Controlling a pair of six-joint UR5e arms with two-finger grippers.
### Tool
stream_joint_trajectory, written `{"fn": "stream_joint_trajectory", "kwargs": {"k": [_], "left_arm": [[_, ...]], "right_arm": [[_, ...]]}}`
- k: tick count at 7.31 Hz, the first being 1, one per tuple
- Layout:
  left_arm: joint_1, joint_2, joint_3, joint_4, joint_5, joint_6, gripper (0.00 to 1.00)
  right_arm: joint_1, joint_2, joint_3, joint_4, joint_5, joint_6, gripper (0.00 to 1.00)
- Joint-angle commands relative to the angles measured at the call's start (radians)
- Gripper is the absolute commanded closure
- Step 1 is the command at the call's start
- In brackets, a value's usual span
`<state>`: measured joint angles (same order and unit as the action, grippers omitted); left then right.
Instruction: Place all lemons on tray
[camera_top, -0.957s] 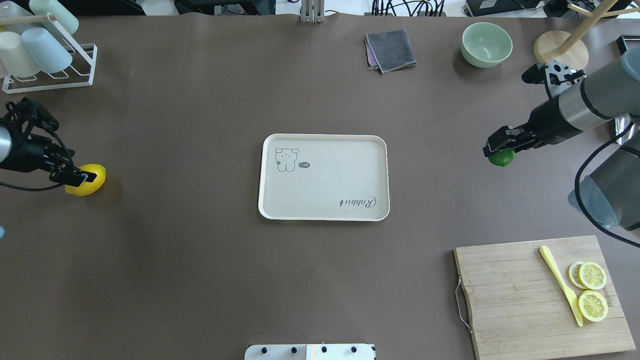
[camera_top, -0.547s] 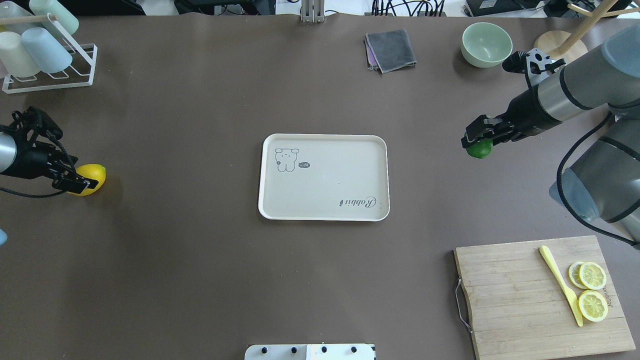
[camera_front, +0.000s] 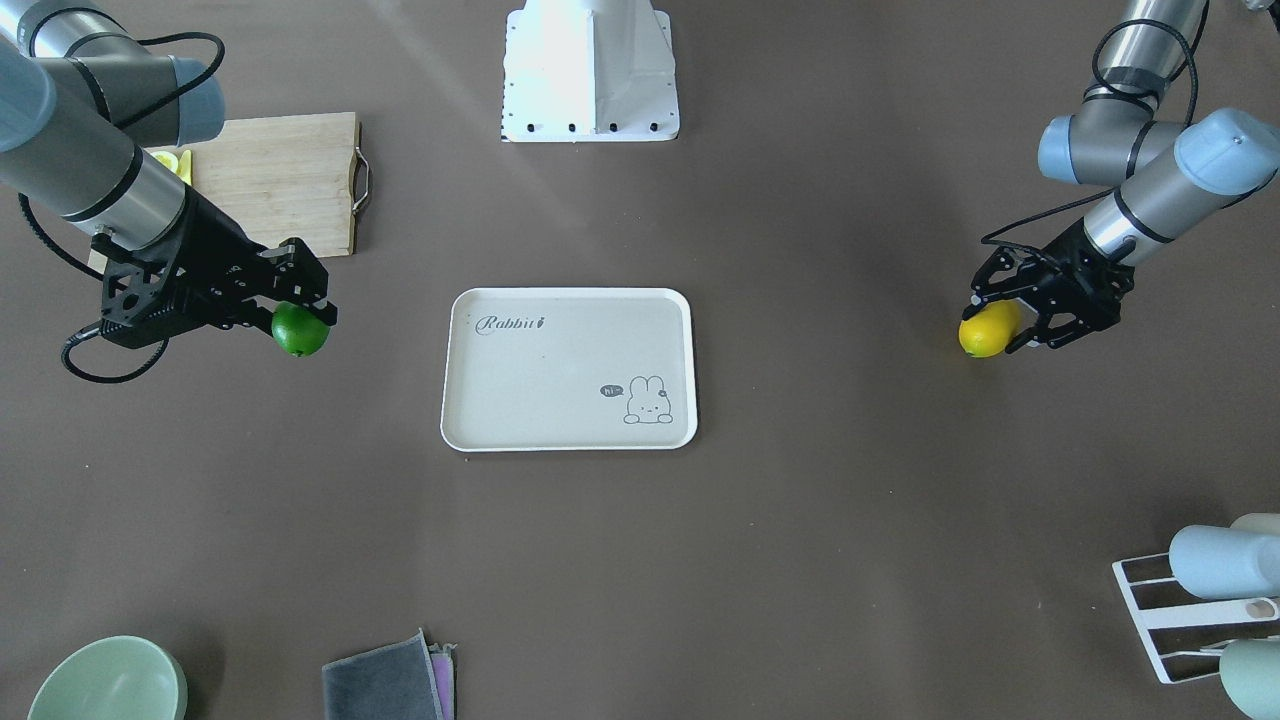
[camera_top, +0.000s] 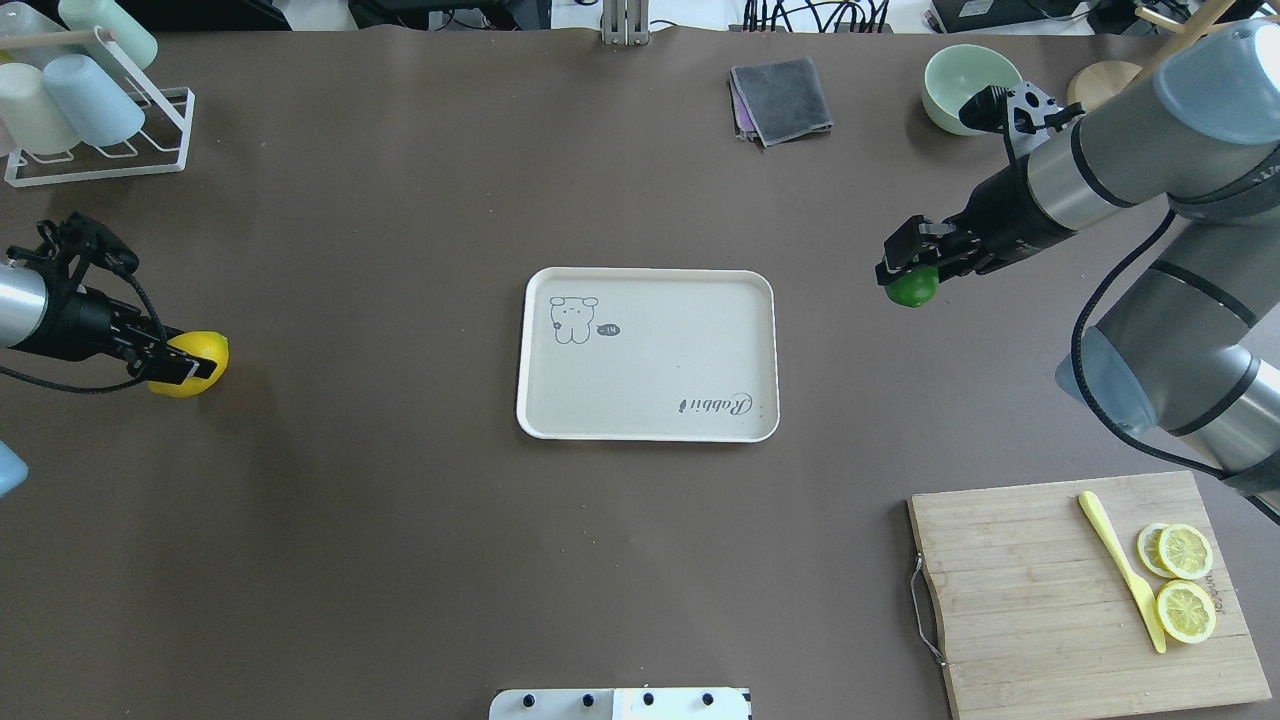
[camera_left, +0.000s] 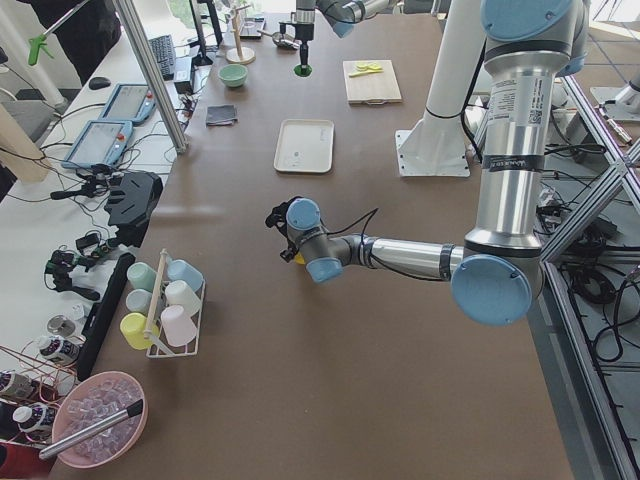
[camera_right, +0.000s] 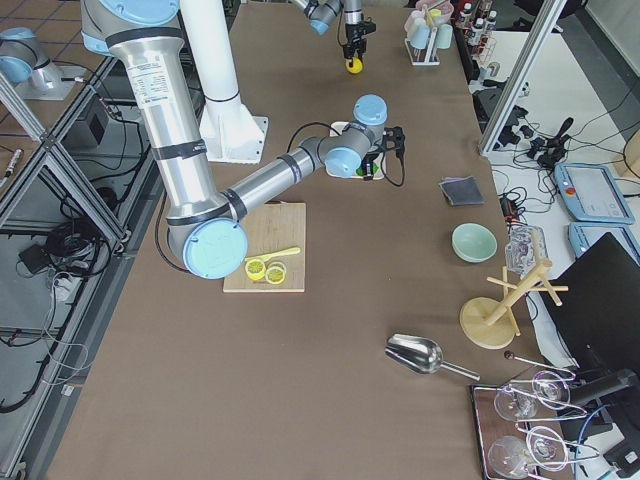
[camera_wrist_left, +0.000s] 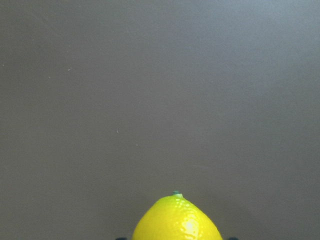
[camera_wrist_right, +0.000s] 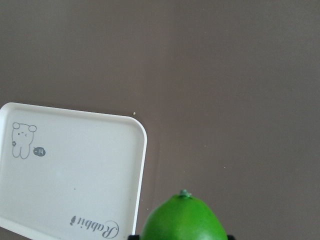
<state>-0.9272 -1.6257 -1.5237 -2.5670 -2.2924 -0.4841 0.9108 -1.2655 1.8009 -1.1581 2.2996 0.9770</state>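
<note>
Overhead exterior: right fingers (camera_top: 898, 254) clenched the green lemon (camera_top: 911, 289), carried closer to the tray (camera_top: 648, 272) than a second ago, not yet over it. Left fingers (camera_top: 178, 368) gripped the yellow lemon (camera_top: 197, 350), barely shifted, well apart.

One camera looks down from behind the robot (camera_front: 590, 70), another faces it; both share the tray (camera_top: 648, 435). Two watch from the desk (camera_top: 400, 560) ends; wrist cameras hang close.

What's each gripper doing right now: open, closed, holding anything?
Left gripper: closed on the yellow lemon.
Right gripper: closed on the green lemon.
</note>
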Motion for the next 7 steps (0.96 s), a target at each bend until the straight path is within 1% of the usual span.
{"fn": "stream_joint_trajectory", "kwargs": {"k": [1, 2, 3, 4, 5, 6, 7], "left_arm": [[0.001, -0.122, -0.025, 0.007, -0.064, -0.326, 1.0], [0.002, -0.196, -0.026, 0.007, -0.062, -0.467, 1.0], [0.011, -0.247, -0.023, 0.008, -0.061, -0.563, 1.0], [0.036, -0.293, -0.019, 0.025, -0.011, -0.637, 1.0], [0.1, -0.336, -0.022, 0.056, 0.083, -0.689, 1.0], [0.146, -0.386, -0.024, 0.088, 0.14, -0.753, 1.0], [0.186, -0.438, -0.024, 0.149, 0.201, -0.79, 1.0]], "right_arm": [[-0.047, 0.05, -0.008, 0.0, -0.034, 0.049, 1.0], [-0.082, 0.07, -0.012, -0.002, -0.081, 0.06, 1.0], [-0.102, 0.107, -0.038, -0.002, -0.109, 0.06, 1.0], [-0.125, 0.15, -0.082, -0.006, -0.139, 0.062, 1.0], [-0.162, 0.188, -0.118, -0.006, -0.184, 0.083, 1.0], [-0.193, 0.216, -0.15, -0.005, -0.205, 0.106, 1.0], [-0.22, 0.221, -0.166, -0.002, -0.232, 0.106, 1.0]]}}
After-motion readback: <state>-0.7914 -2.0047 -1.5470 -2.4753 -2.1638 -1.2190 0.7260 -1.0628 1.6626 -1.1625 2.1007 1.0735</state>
